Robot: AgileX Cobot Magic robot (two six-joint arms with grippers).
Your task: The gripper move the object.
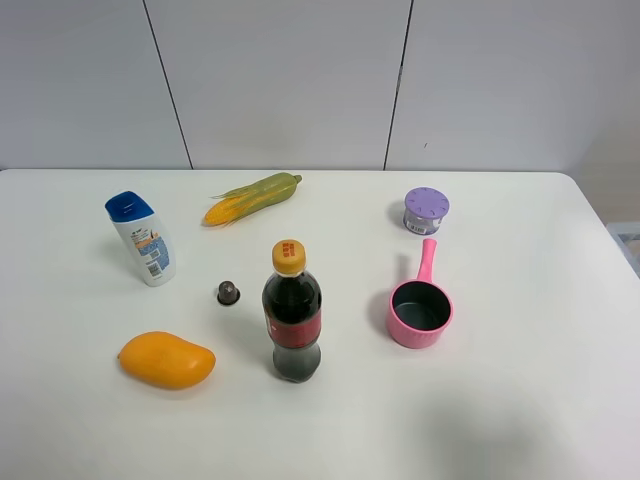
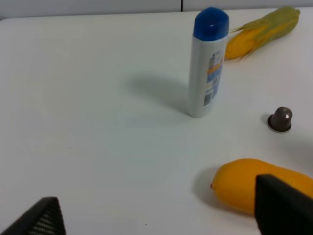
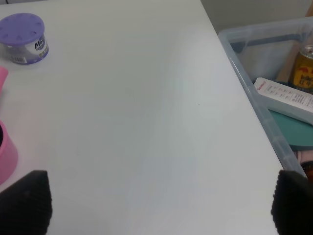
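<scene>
The orange-yellow mango (image 1: 166,360) lies on its side on the white table (image 1: 520,420), at the front left. It also shows in the left wrist view (image 2: 244,186), partly behind one black fingertip (image 2: 281,208). My left gripper (image 2: 161,218) is open and empty, its jaws wide apart, well above the table just short of the mango. My right gripper (image 3: 159,208) is open and empty over bare table near the right edge. Neither gripper shows in the exterior high view.
A white shampoo bottle with a blue cap (image 1: 142,238) stands behind the mango, and a corn cob (image 1: 252,198) lies further back. A small dark capsule (image 1: 228,292), a cola bottle (image 1: 291,315), a pink pot (image 1: 420,312) and a purple can (image 1: 426,210) stand mid-table. A plastic bin (image 3: 274,73) sits beyond the right edge.
</scene>
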